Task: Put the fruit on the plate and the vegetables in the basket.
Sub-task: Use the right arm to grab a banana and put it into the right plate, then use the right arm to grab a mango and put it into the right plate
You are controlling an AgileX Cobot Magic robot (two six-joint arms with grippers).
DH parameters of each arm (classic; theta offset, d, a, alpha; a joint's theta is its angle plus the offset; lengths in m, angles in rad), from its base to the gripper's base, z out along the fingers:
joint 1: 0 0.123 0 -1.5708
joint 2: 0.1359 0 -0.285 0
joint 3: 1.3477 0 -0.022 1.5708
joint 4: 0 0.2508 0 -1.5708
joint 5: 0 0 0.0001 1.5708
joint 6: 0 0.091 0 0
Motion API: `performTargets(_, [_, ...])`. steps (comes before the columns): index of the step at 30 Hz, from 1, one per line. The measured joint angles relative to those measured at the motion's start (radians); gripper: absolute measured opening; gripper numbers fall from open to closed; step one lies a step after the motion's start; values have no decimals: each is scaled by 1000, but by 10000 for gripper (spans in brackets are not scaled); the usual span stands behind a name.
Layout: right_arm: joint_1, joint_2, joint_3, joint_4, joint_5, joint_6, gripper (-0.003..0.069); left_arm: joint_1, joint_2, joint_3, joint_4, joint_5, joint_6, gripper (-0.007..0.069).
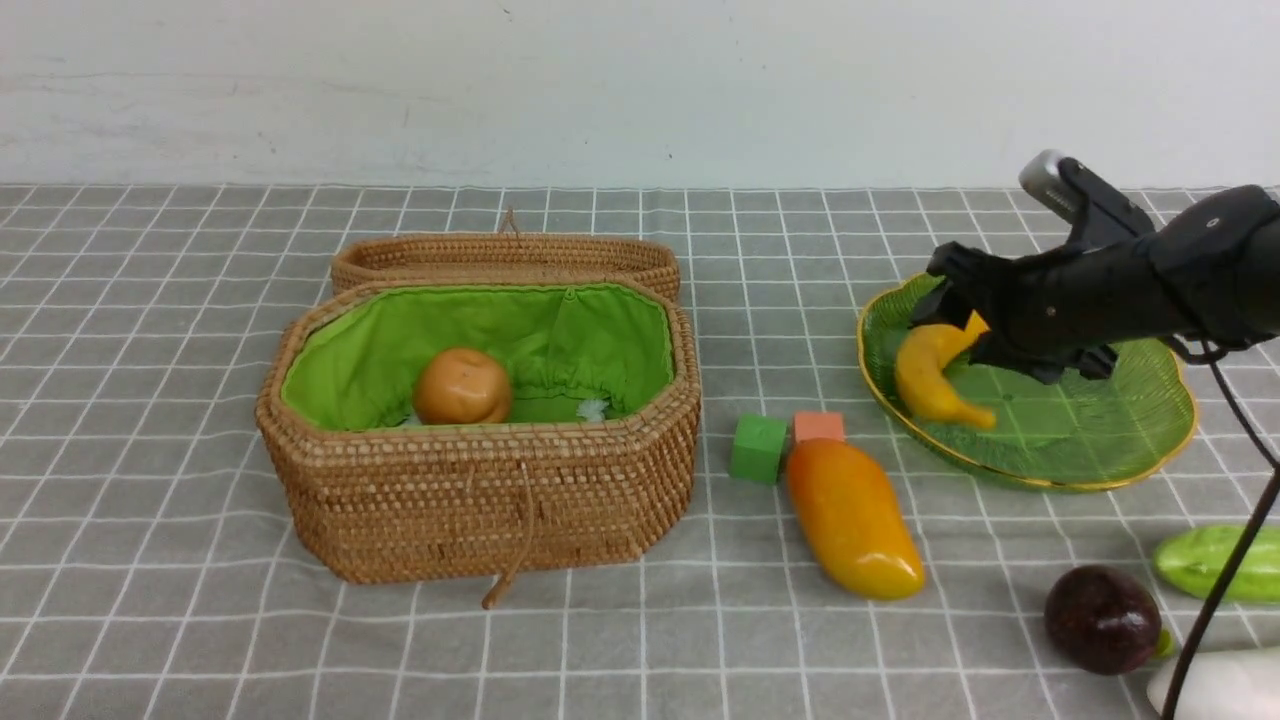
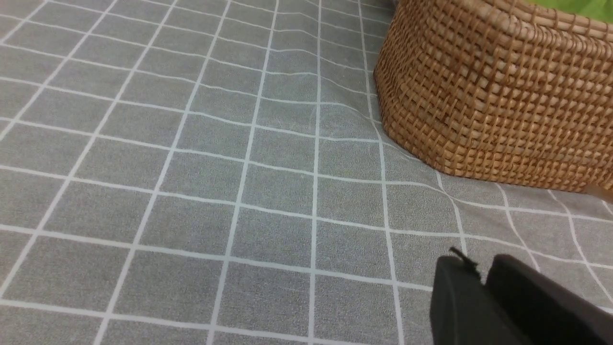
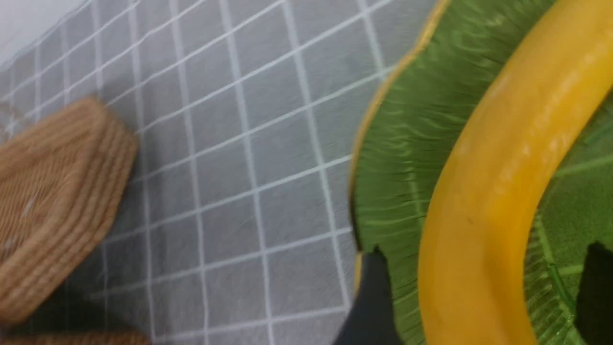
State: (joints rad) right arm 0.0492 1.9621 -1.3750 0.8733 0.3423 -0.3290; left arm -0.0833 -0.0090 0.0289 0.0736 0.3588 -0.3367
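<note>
The yellow banana (image 1: pixel 930 375) lies on the left part of the green plate (image 1: pixel 1080 425). My right gripper (image 1: pixel 965 320) is open astride it, with a gap on each side; the right wrist view shows the banana (image 3: pixel 493 191) between the dark fingers (image 3: pixel 373 297) over the plate (image 3: pixel 407 120). The tan potato (image 1: pixel 462 387) sits in the open basket (image 1: pixel 480 500). The mango (image 1: pixel 852 518), the purple fruit (image 1: pixel 1102 618), the cucumber (image 1: pixel 1205 562) and the white radish (image 1: pixel 1225 685) lie on the cloth. My left gripper (image 2: pixel 481 273) is shut and empty, low beside the basket (image 2: pixel 488 96).
A green cube (image 1: pixel 757 448) and an orange cube (image 1: pixel 818 426) sit between the basket and the plate, touching the mango's far end. The basket's lid (image 1: pixel 505 262) lies open behind it. A dark cable (image 1: pixel 1225 580) hangs across the cucumber and radish.
</note>
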Motion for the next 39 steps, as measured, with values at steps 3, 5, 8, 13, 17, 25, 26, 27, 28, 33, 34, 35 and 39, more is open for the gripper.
performTargets(3, [0,-53,0,-2,51,-70,592,1,0,0,0,0,0,91])
performTargets(5, [0,-98,0,-4,114,-98,605,1,0,0,0,0,0,92])
performTargets(8, [5,-162,0,-15,233,-110,603,1,0,0,0,0,0,93])
performTargets(13, [80,-234,18,-66,364,-109,596,1,0,0,0,0,0,99])
performTargets(17, [232,-243,84,-241,358,-35,594,1,0,0,0,0,0,103])
performTargets(25, [353,-142,105,-640,252,243,594,1,0,0,0,0,0,111])
performTargets(26, [358,-119,105,-689,246,291,594,1,0,0,0,0,0,112])
performTargets(27, [358,-112,105,-704,246,297,594,1,0,0,0,0,0,112])
performTargets(28, [359,-88,105,-741,247,337,594,1,0,0,0,0,0,113])
performTargets(33, [360,-49,98,-808,250,384,598,1,0,0,0,0,0,116])
performTargets(34, [360,-48,96,-810,253,385,598,1,0,0,0,0,0,117])
performTargets(35, [360,-48,95,-811,255,386,598,1,0,0,0,0,0,119])
performTargets(39, [360,-69,96,-816,297,385,574,1,0,0,0,0,0,124])
